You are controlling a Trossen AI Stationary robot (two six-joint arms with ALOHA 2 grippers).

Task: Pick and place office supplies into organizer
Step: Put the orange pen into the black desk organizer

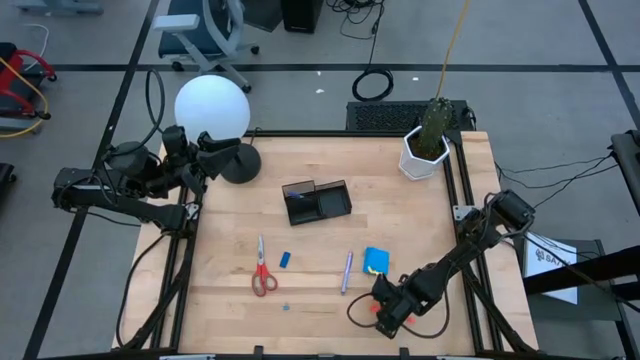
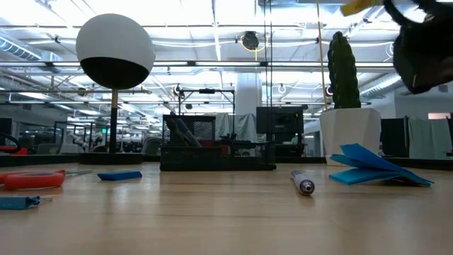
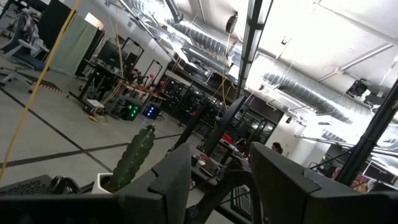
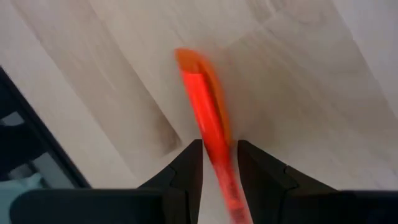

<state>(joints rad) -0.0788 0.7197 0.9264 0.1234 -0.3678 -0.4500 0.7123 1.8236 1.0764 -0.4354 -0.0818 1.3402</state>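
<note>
My right gripper (image 4: 217,155) is part open over an orange marker (image 4: 204,106) on the table's near right part. On the table lie the blue notepad (image 1: 376,260), a grey-purple pen (image 1: 346,271), the small blue eraser (image 1: 285,259) and the red-handled scissors (image 1: 263,272). The black organizer (image 1: 317,202) stands at mid-table with something dark leaning in it. My left gripper (image 1: 215,158) is open at the far left corner, aimed out into the room (image 3: 214,171). My right gripper has its two fingers part open over the orange marker, not yet pinching it. The marker's free end (image 4: 189,59) sticks out ahead past the fingertips (image 4: 186,163). It lies on the table.
A white globe lamp (image 1: 212,108) on a black base stands by my left gripper. A white pot with a cactus (image 1: 428,145) sits at the far right corner. A tiny blue bit (image 1: 285,307) lies near the front edge. Bare wood lies between the organizer and the supplies.
</note>
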